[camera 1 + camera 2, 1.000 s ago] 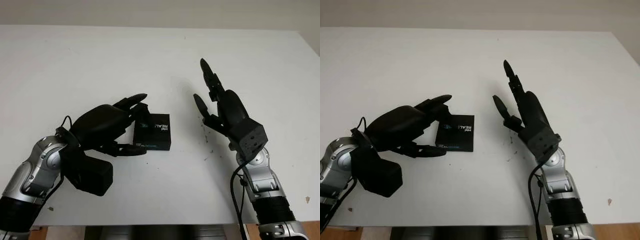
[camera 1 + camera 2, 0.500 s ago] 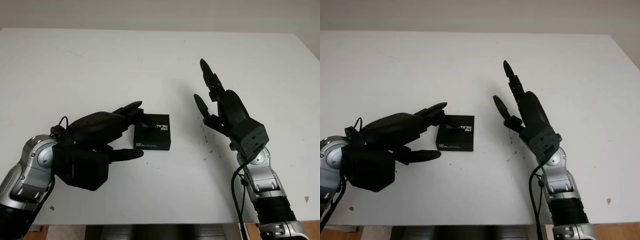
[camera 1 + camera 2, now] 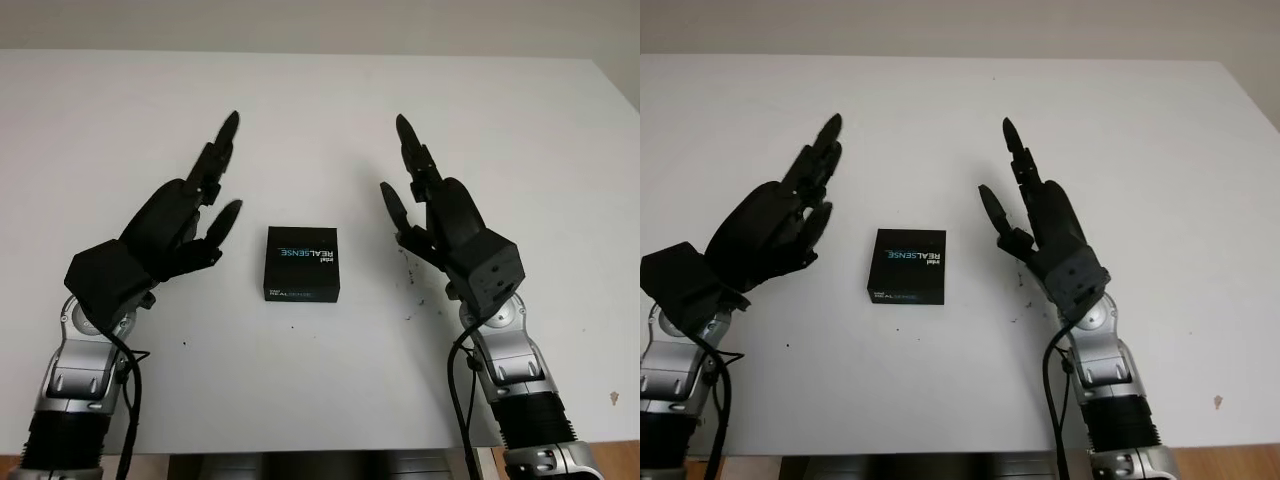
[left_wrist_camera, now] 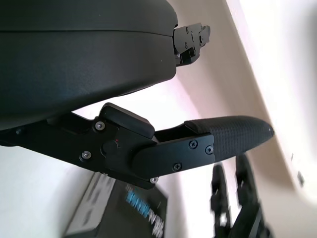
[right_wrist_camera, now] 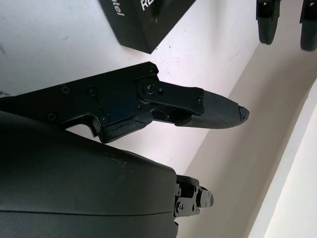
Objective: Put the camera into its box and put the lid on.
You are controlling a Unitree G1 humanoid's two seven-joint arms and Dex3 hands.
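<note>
You've got the black RealSense box (image 3: 303, 264) lying flat on the white table (image 3: 320, 110), lid on, printed side up, roughly centred between both hands. Your left hand (image 3: 175, 232) is raised off the table to the box's left, open, holding nothing, fingers pointing away from the robot, not touching the box. Your right hand (image 3: 440, 222) is up on the box's right side, open too, nothing held, also apart from the box. A few dark specks (image 3: 412, 300) mark the table near the right hand
</note>
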